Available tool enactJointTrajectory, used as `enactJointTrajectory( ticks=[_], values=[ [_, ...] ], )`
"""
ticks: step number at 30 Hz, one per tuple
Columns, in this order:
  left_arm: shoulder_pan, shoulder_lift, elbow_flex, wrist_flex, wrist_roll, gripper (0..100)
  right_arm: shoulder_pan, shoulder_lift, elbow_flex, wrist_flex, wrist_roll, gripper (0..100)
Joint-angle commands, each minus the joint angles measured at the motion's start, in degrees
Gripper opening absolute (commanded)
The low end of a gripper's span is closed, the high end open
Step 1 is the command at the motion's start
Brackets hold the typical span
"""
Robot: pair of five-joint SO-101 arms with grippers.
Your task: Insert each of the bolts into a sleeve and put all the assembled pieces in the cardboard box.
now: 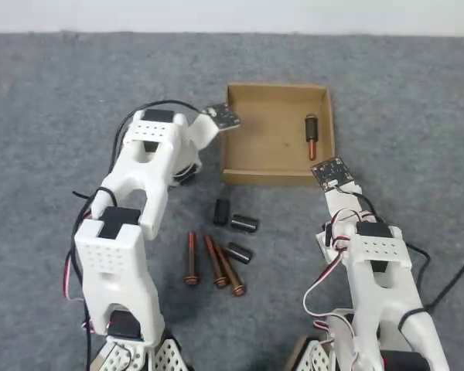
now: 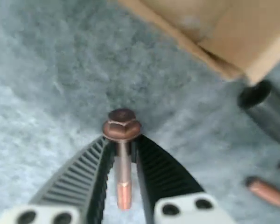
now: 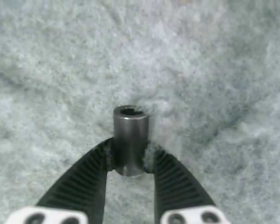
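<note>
hold: left gripper (image 2: 123, 142) clenched on bolt (image 2: 122, 126) shank, off box (image 2: 224, 37) near-left corner | right gripper (image 3: 130, 151) grasps sleeve (image 3: 130, 135) wall off near-right corner, bore clear | handling: both likely rigid, slick, light; squeeze firmly

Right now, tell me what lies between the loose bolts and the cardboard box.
In the high view, two black sleeves lie there; a third sleeve sits beside the bolts.
</note>
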Motion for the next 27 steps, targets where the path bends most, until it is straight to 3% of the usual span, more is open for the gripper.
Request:
enactJointTrajectory(
  ticks=[1,10,12,19,27],
  values=[
    [1.05,-1.14,-6.11,4.75,10.20,1,0.48,-2.33,-0.35,-0.92,0.88,0.7],
    [-3.78,-1.41,-17.10,14.68,49.14,1,0.48,-2.33,-0.35,-0.84,0.79,0.7],
    [-5.45,-1.41,-17.10,14.51,54.59,1,0.48,-2.33,-0.35,-0.84,0.79,0.7],
    [-10.11,-1.49,-12.00,5.36,57.23,1,0.40,-2.95,0.79,-1.19,0.88,0.7],
    [-10.90,-1.85,-1.27,-5.36,56.88,1,0.40,-2.95,0.79,-1.19,0.88,0.7]
  ],
)
